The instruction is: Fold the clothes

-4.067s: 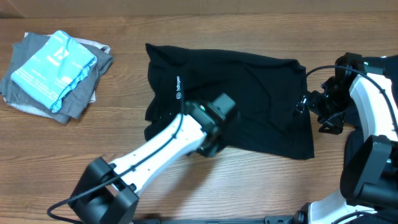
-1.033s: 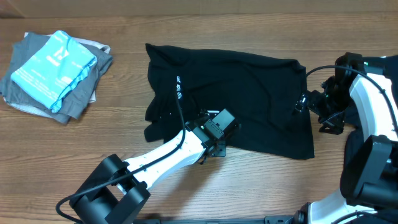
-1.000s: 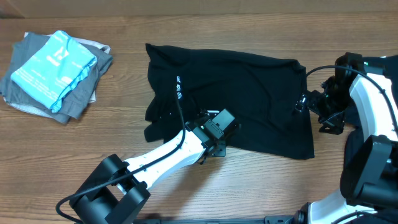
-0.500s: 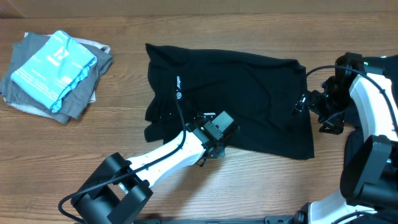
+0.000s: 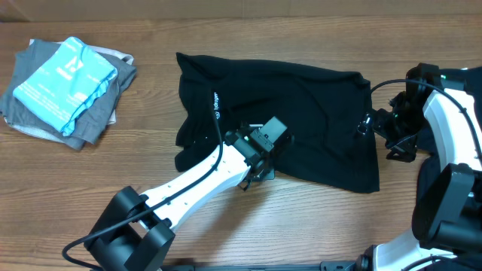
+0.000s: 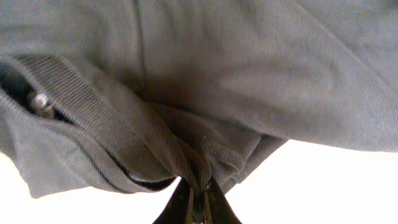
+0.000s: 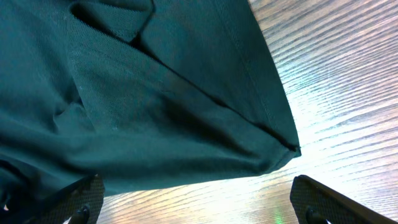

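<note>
Two end effectors in view. My left end effector (image 6: 198, 204) is pinched tight on a bunched fold at the near edge of the black shirt (image 5: 301, 105). My right end effector (image 7: 199, 196) gapes wide, holding nothing, just over the shirt's right edge. The shirt lies spread across the middle of the tabletop (image 5: 324, 226); a grey and blue pile (image 5: 68, 83) sits far left.

The left claw (image 6: 198, 199), over the near edge of the black T-shirt (image 5: 316, 113) four seconds ago and parted a second ago, now sits at its near edge, pinched on the bunched fabric there.
</note>
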Robot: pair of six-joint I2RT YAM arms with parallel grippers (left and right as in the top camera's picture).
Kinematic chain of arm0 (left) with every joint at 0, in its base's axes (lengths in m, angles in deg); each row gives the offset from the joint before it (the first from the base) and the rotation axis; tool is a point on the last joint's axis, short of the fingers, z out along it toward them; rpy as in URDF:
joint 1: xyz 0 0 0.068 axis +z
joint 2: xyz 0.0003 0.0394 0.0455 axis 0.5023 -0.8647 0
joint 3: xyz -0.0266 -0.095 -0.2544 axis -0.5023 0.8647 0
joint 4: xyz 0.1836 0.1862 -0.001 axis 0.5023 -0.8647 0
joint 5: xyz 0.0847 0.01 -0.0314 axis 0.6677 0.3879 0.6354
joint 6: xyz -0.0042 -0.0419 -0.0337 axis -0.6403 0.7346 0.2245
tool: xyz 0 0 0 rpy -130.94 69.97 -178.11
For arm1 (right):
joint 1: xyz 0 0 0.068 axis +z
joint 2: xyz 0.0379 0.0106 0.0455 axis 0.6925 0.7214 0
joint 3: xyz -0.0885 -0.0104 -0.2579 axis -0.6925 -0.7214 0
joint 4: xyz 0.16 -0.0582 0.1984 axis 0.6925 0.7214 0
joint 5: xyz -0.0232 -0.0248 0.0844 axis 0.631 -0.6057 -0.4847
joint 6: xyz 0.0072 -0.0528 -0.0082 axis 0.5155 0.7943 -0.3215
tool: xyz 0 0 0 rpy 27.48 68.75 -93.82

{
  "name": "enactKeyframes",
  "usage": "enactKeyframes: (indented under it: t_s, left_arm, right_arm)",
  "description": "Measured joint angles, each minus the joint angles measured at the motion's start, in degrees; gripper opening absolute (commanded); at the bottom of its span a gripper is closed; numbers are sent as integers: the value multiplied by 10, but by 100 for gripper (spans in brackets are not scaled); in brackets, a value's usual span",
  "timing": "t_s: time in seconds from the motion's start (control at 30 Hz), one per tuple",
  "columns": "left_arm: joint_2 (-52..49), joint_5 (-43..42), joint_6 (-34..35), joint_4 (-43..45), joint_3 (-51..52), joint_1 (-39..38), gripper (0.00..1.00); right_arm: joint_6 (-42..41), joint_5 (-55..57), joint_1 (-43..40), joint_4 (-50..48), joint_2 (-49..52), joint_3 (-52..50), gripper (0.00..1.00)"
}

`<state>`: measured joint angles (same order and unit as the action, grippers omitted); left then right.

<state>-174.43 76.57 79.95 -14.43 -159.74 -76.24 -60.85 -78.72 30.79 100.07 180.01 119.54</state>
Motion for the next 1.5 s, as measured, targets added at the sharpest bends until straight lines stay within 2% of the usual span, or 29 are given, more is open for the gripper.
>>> enactKeyframes:
  t_s: [0.33,0.4,0.73,0.87,0.9,0.97,1.0,1.03,1.2,1.3,1.4,1.5]
  left_arm:
    - [1,-42,-22,-84,-12,0,5]
    - [1,-43,-28,-84,-15,0,8]
    - [-1,4,-42,24,-19,0,15]
    - [-30,31,-47,70,-19,1,28]
    - [-40,35,-52,79,-19,2,36]
    - [-59,34,-65,91,-18,9,61]
    - [-65,34,-70,88,-18,13,69]
    - [-67,33,-78,78,-18,20,73]
    - [-63,32,-90,0,-42,56,82]
    - [-40,31,-92,-46,-66,77,78]
    - [5,24,-93,-73,-82,93,63]
    - [28,19,-101,-91,-86,96,52]
  right_arm:
    - [0,0,0,0,0,0,100]
    - [0,0,0,0,0,0,100]
    - [-1,0,0,0,0,0,100]
    - [-2,0,0,0,0,0,100]
    - [-2,0,0,0,0,0,100]
    - [-1,0,0,0,0,0,100]
    - [-1,0,0,0,0,0,100]
    - [-1,0,0,0,0,0,100]
    - [-1,0,0,0,0,0,100]
    - [-1,0,0,0,0,0,100]
    - [-1,0,0,0,0,0,100]
    - [-1,0,0,0,0,0,100]
